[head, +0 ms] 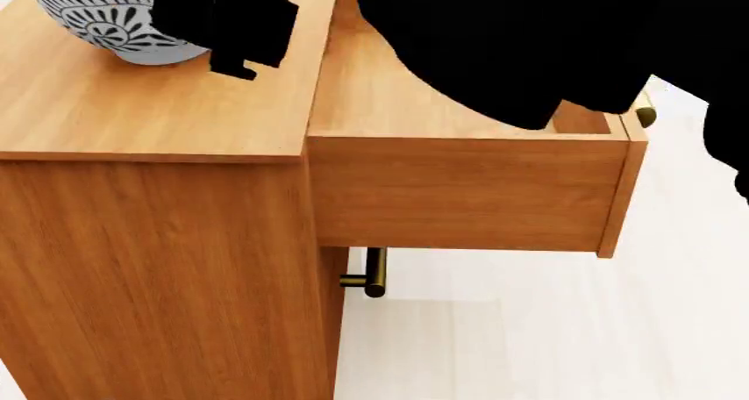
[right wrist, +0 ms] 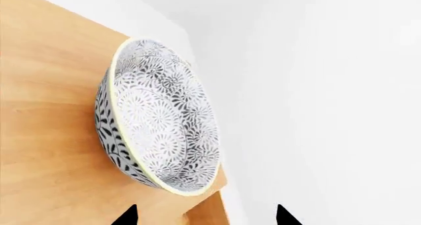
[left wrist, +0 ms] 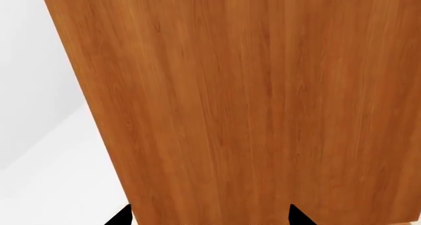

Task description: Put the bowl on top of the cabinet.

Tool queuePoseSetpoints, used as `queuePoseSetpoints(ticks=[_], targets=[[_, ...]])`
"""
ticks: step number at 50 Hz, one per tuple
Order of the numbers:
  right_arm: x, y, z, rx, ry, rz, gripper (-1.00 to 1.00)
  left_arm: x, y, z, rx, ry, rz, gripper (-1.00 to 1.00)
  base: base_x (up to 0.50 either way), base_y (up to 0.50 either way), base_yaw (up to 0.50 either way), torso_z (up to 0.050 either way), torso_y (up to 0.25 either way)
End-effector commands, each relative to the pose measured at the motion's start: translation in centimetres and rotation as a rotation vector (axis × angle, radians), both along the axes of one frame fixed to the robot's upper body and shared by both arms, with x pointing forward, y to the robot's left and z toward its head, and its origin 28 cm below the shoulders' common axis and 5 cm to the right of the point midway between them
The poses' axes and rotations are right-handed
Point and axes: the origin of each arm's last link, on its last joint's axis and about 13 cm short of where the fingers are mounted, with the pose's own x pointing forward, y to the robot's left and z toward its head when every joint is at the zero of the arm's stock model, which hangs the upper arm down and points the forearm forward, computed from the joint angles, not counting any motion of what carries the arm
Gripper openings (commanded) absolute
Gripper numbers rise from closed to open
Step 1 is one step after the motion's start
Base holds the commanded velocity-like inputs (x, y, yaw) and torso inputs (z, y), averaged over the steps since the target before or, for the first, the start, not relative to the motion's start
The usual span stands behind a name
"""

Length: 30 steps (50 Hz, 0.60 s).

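- Cabinet top flat, wood-grain; pale floor below
- Bowl seated at 11 o'clock
- Drawer pulled out, brass handle beneath
- Right gripper released, off bowl; left gripper spread, empty

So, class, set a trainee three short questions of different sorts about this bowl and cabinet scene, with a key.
1. True or false: the bowl stands on top of the cabinet.
2. The drawer is: A) shut, B) pulled out, C) missing.
3. Fill in: in its wrist view, the right gripper holds ____.

Key:
1. True.
2. B.
3. Nothing; only its two tips show, apart, with the bowl beyond them.
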Motion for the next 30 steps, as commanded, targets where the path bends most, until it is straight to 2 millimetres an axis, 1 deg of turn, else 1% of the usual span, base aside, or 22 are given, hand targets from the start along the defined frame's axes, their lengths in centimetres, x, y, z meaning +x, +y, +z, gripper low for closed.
queuePoseSetpoints(ticks=[1,2,3,5,6,7,8,9,11,13,14,17,18,23,24,30], targets=[[-1.1,-6.6,0.5,0.139,-0.042,-0.15,1.0,0.2,0.1,-0.2,0.007,0.008,0.011,1.0,0.0,0.0,0.0,0.0,0.0],[-1.3,-7.1,0.8,0.151,-0.047,-0.162,1.0,0.3,0.1,-0.2,0.006,0.009,0.012,1.0,0.0,0.0,0.0,0.0,0.0],[-1.9,-8.1,0.5,0.182,-0.055,-0.177,1.0,0.3,0.0,-0.2,0.007,0.009,0.011,1.0,0.0,0.0,0.0,0.0,0.0],[-2.5,-9.0,0.4,0.203,-0.061,-0.199,1.0,0.3,-0.2,-0.2,0.007,0.009,0.006,1.0,0.0,0.0,0.0,0.0,0.0],[-3.1,-9.9,0.2,0.212,-0.066,-0.221,1.0,0.2,-0.3,-0.2,0.006,0.011,0.004,1.0,0.0,0.0,0.0,0.0,0.0],[-3.3,-10.1,0.2,0.216,-0.066,-0.224,1.0,0.2,-0.3,-0.3,0.006,0.011,0.003,1.0,0.0,0.0,0.0,0.0,0.0],[-3.8,-11.0,0.0,0.242,-0.073,-0.249,1.0,0.1,-0.4,-0.3,0.008,0.01,-0.002,1.0,0.0,0.0,0.0,0.0,0.0],[-4.0,-11.3,-0.1,0.248,-0.074,-0.254,1.0,0.1,-0.4,-0.2,0.008,0.01,-0.003,1.0,0.0,0.0,0.0,0.0,0.0],[-4.9,-12.4,-0.5,0.281,-0.084,-0.281,1.0,0.0,-0.4,-0.2,0.01,0.008,-0.003,1.0,0.0,0.0,0.0,0.0,0.0],[-5.4,-13.0,-0.7,0.294,-0.093,-0.297,1.0,0.0,-0.3,-0.2,0.011,0.008,-0.003,1.0,0.0,0.0,0.0,0.0,0.0],[-6.0,-13.7,-1.0,0.323,-0.095,-0.314,1.0,-0.1,-0.3,-0.2,0.012,0.007,-0.001,1.0,0.0,0.0,0.0,0.0,0.0],[-6.6,-14.6,-1.5,0.338,-0.098,-0.346,1.0,-0.2,-0.3,-0.2,0.012,0.007,0.0,1.0,0.0,0.0,0.0,0.0,0.0],[-7.0,-15.2,-1.9,0.346,-0.099,-0.364,1.0,-0.2,-0.3,-0.3,0.012,0.007,0.0,1.0,0.0,0.0,0.0,0.0,0.0],[-8.2,-16.9,-3.1,0.376,-0.104,-0.422,1.0,-0.2,-0.3,-0.2,0.006,0.004,-0.009,1.0,0.0,0.0,0.0,0.0,0.0],[-8.7,-17.4,-3.6,0.382,-0.108,-0.434,1.0,-0.1,-0.3,-0.3,0.002,0.006,-0.01,1.0,0.0,0.0,0.0,0.0,0.0],[-10.7,-18.8,-5.4,0.42,-0.124,-0.465,1.0,0.1,-0.1,-0.5,-0.005,0.01,-0.008,1.0,0.0,0.0,0.0,0.0,0.0]])
